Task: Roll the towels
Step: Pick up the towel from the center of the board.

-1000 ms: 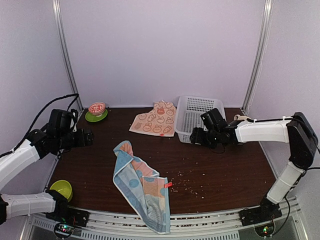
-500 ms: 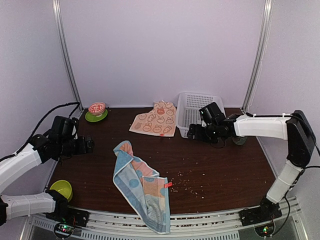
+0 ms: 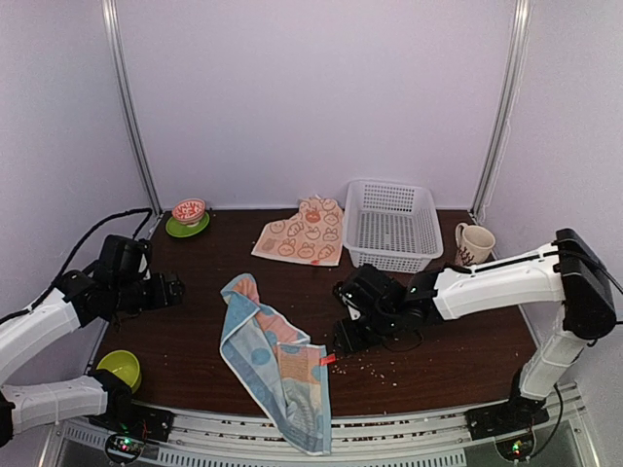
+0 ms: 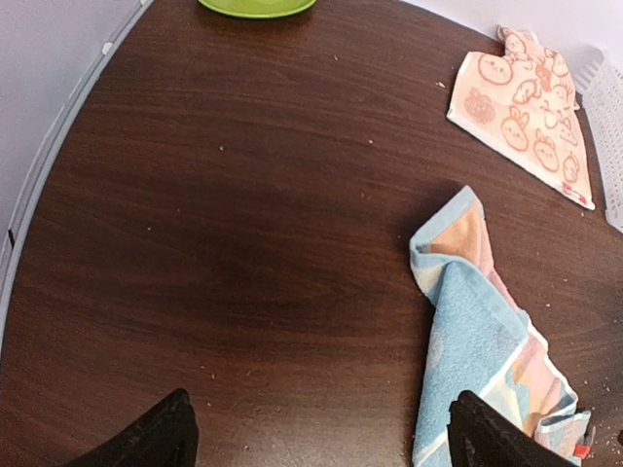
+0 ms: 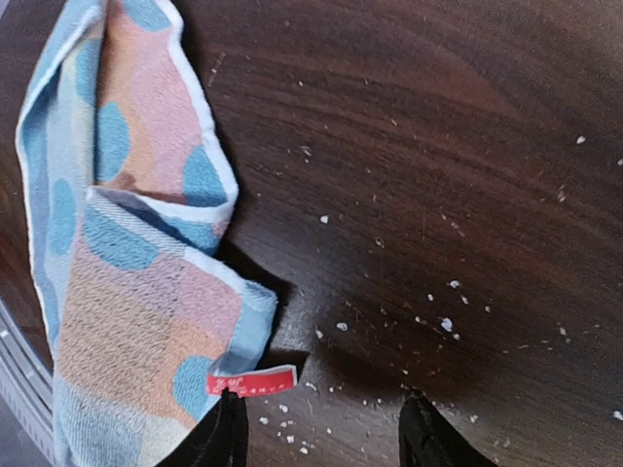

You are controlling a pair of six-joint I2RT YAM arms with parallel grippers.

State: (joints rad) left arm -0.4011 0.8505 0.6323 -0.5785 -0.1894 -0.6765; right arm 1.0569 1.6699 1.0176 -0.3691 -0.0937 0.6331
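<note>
Your right pincer (image 3: 348, 336) has swung from the basket (image 3: 399, 261) to the crumpled blue towel (image 3: 277, 365) on the bench (image 3: 438, 341), apart and empty like your left pincer (image 4: 316, 443); neither it nor the flat cream towel (image 3: 304, 233) behind is rolled.

Dark wood-grain table (image 3: 458, 350), strewn with pale crumbs (image 3: 375, 368), enclosed by plain lilac-white walls (image 3: 321, 97) with two metal corner posts (image 3: 131, 107) and a slotted rail (image 3: 389, 428) along its near edge.
</note>
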